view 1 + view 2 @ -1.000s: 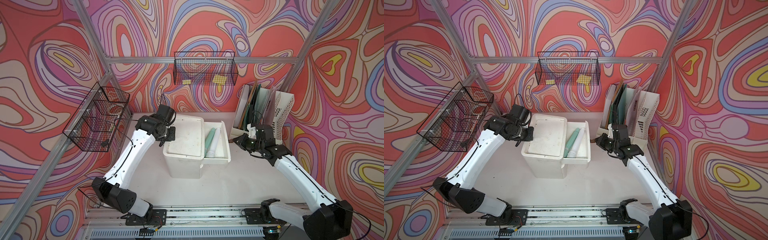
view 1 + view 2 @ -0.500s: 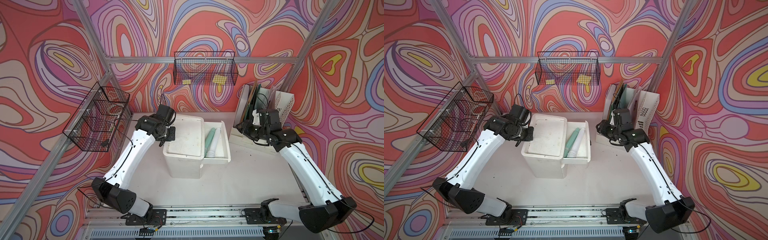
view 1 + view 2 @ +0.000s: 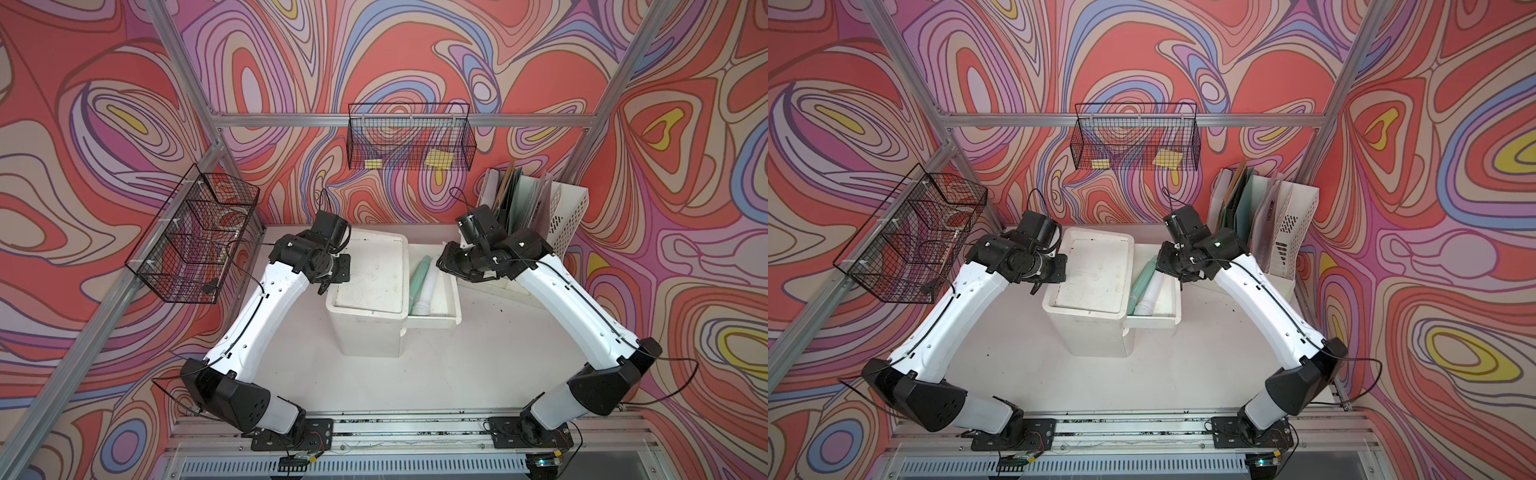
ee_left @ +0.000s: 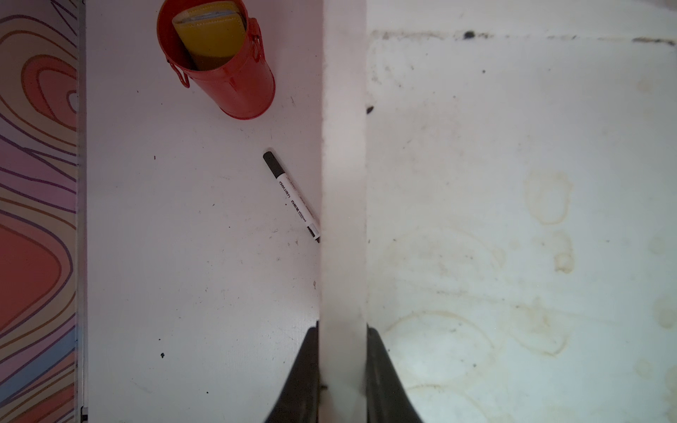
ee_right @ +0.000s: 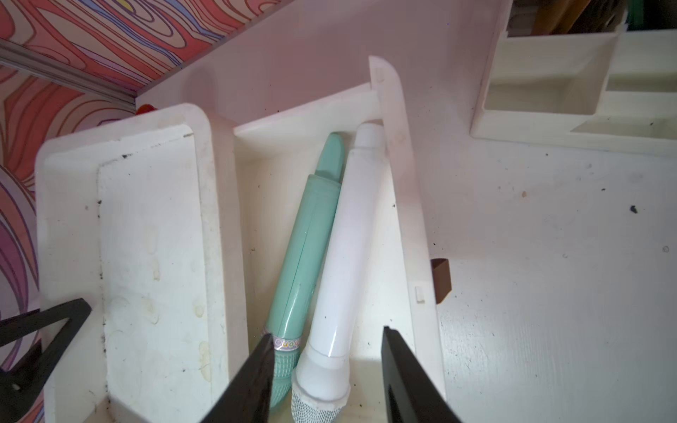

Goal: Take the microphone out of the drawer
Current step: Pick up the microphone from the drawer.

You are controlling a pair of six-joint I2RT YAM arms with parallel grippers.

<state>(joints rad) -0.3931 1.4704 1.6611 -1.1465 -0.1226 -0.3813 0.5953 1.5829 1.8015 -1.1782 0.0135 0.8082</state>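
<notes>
Cabinet (image 3: pixel 368 340) is noted on worktop (image 3: pixel 478 374), drawer (image 3: pixel 432 323) drawn out rightward. White microphone (image 5: pixel 348 256) and teal microphone (image 5: pixel 304 256) are seen side by side inside, heads nearest. Left pincer (image 4: pixel 342 326) is clamped on cabinet's left rim. Right pincer (image 5: pixel 328 331) is held above drawer, jaws parted, empty.

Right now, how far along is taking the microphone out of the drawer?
Done: the drawer stands open, and the left tool grips the cabinet edge. In hand: the open right tool hangs over the white microphone. Left: grasp and lift; both it and the green microphone lie inside.
</notes>
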